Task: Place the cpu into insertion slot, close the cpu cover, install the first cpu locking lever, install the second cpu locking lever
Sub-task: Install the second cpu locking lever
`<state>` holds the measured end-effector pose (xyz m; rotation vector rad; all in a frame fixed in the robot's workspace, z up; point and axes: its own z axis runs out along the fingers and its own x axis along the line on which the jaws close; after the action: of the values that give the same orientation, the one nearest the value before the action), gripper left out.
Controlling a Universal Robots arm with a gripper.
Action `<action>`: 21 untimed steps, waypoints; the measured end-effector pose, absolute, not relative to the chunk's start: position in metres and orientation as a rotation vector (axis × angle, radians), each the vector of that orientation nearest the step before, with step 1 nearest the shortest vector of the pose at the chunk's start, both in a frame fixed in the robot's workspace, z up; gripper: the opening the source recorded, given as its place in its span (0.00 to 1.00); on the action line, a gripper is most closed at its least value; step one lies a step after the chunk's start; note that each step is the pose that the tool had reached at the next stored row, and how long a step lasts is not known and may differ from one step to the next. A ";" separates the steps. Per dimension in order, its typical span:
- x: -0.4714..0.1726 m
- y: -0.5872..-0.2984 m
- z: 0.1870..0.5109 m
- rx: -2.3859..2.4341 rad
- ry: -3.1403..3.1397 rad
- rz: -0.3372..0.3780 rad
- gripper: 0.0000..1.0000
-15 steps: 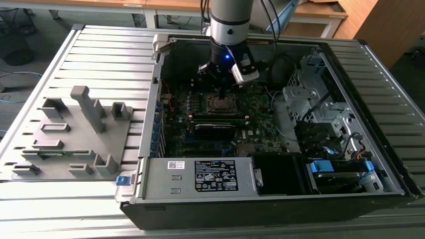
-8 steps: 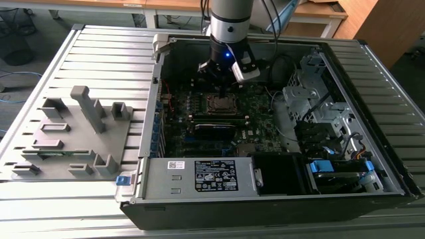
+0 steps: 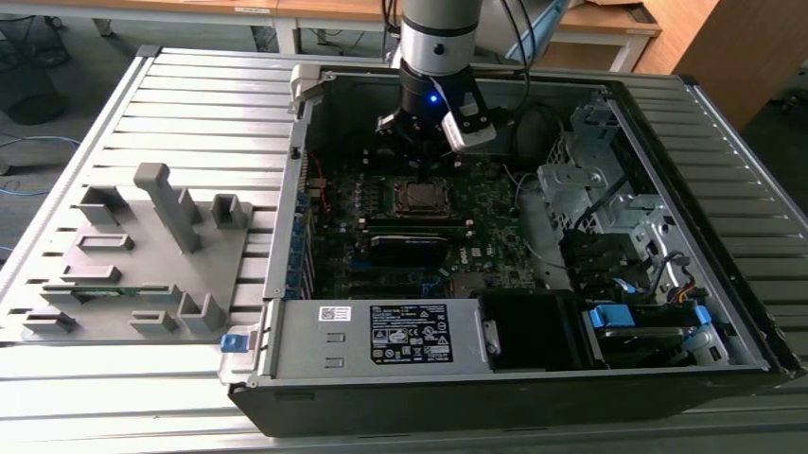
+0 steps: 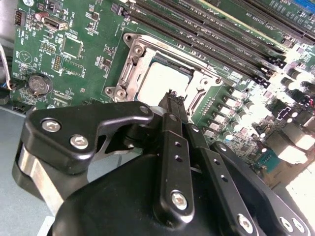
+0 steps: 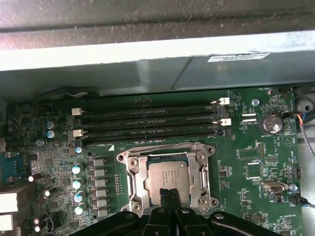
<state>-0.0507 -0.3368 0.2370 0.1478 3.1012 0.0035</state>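
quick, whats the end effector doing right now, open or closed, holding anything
End effector: closed, fingers pressed together with nothing between them, tips poised over the cpu, which sits in the insertion slot with the cpu cover down around it.

Wooden desks (image 3: 593, 24) line the far side, grey carpet floor (image 3: 76, 76) (cables trailing) beneath.
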 end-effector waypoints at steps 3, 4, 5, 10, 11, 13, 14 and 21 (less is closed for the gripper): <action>-0.051 -0.337 0.237 0.148 3.101 0.003 0.11; -0.051 -0.337 0.237 0.148 3.101 0.003 0.11; -0.051 -0.337 0.237 0.148 3.101 0.003 0.11; -0.051 -0.339 0.237 0.148 3.101 0.003 0.11; -0.051 -0.340 0.237 0.148 3.101 0.003 0.11; -0.051 -0.341 0.237 0.148 3.101 0.003 0.11; -0.051 -0.342 0.237 0.148 3.101 0.003 0.11; -0.051 -0.351 0.237 0.148 3.101 0.003 0.11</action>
<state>-0.0507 -0.3512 0.2374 0.1478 3.1014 0.0030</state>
